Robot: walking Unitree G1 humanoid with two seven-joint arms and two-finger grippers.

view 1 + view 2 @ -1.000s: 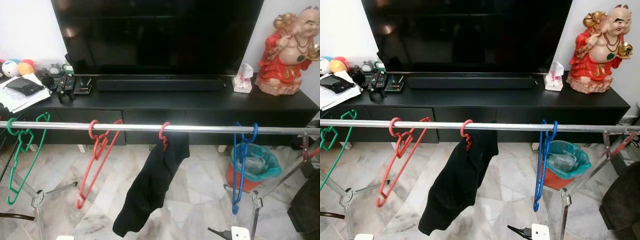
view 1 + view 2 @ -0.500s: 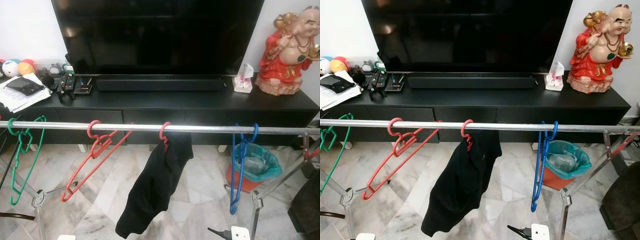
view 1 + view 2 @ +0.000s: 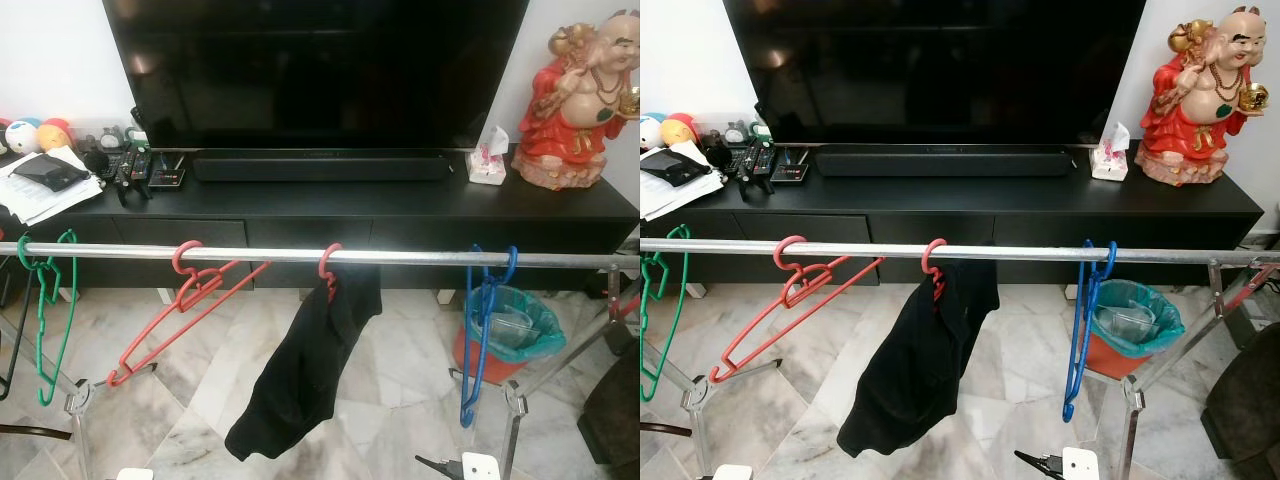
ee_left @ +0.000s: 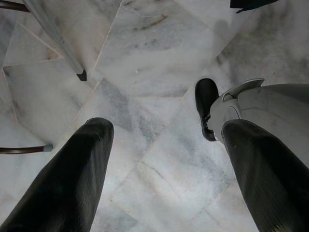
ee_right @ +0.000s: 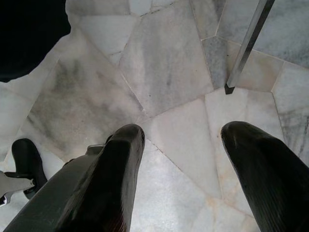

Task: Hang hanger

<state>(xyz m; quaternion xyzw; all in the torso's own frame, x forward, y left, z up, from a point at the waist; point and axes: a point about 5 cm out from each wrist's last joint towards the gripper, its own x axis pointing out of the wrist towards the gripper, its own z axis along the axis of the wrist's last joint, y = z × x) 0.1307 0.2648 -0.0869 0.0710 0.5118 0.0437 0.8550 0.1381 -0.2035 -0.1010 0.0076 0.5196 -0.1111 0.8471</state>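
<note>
A silver metal rail crosses the middle of the frame carrying, from left to right, a green plastic hanger, a red plastic hanger tilted with its lower end swung toward the lower left, a second red hanger hook bearing a limp black garment, and a blue plastic hanger hanging straight down at right. Behind the rail, a long black tabletop holds a dark flat-screen television at top centre and a red-robed laughing figurine at upper right. Both arms hang over the pale marble floor, the left tool and the right tool each released, fingers spread wide and grasping nothing.
</note>
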